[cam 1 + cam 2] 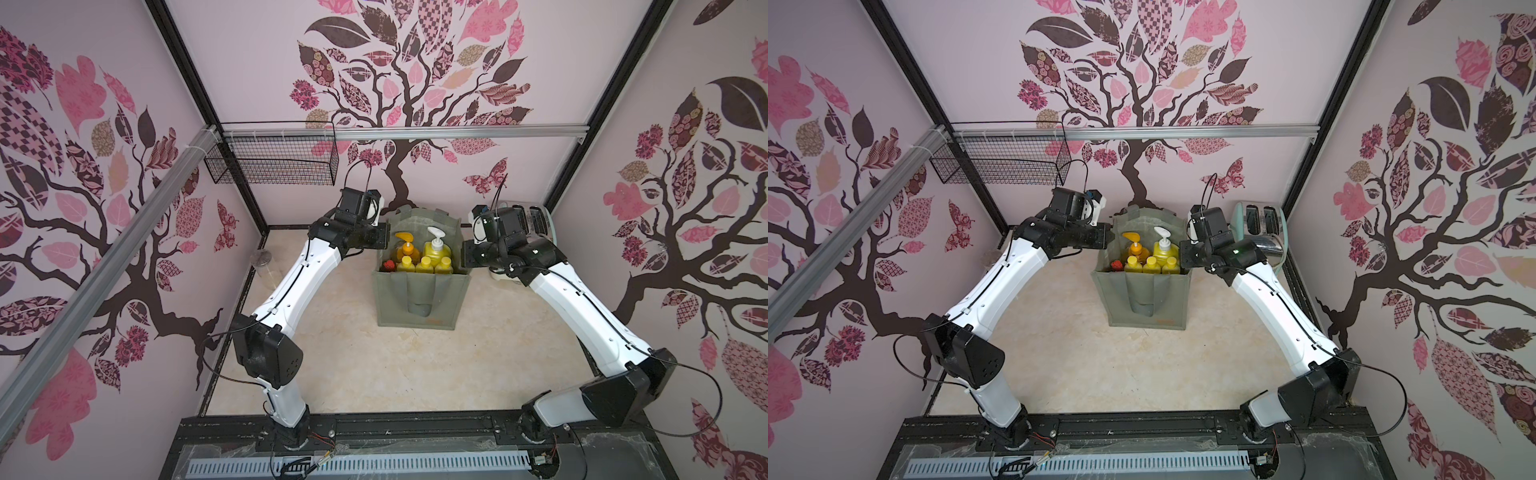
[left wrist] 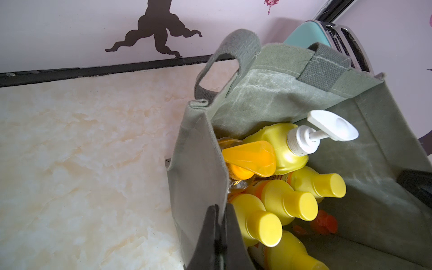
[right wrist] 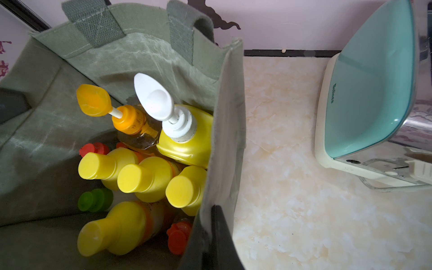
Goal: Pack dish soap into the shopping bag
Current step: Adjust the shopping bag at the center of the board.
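The grey-green shopping bag (image 1: 419, 299) (image 1: 1148, 299) stands upright at the middle back of the table. Inside it stands the dish soap: an orange pump bottle (image 1: 406, 247) (image 3: 131, 119), a yellow pump bottle (image 1: 434, 249) (image 2: 280, 149), several small yellow-capped bottles (image 3: 145, 177) (image 2: 285, 201), red-capped ones (image 3: 178, 236) and a green-capped one (image 3: 93, 199). My left gripper (image 1: 384, 239) (image 2: 221, 208) is shut on the bag's left wall (image 2: 198, 163) at its rim. On the right wall (image 3: 224, 117), my right gripper (image 1: 463, 253) (image 3: 211, 209) is shut the same way.
A teal and chrome toaster (image 1: 1262, 220) (image 3: 369, 93) sits at the back right, close to the right arm. A black wire basket (image 1: 274, 162) hangs on the back wall at the left. A clear glass jar (image 1: 264, 266) stands by the left wall.
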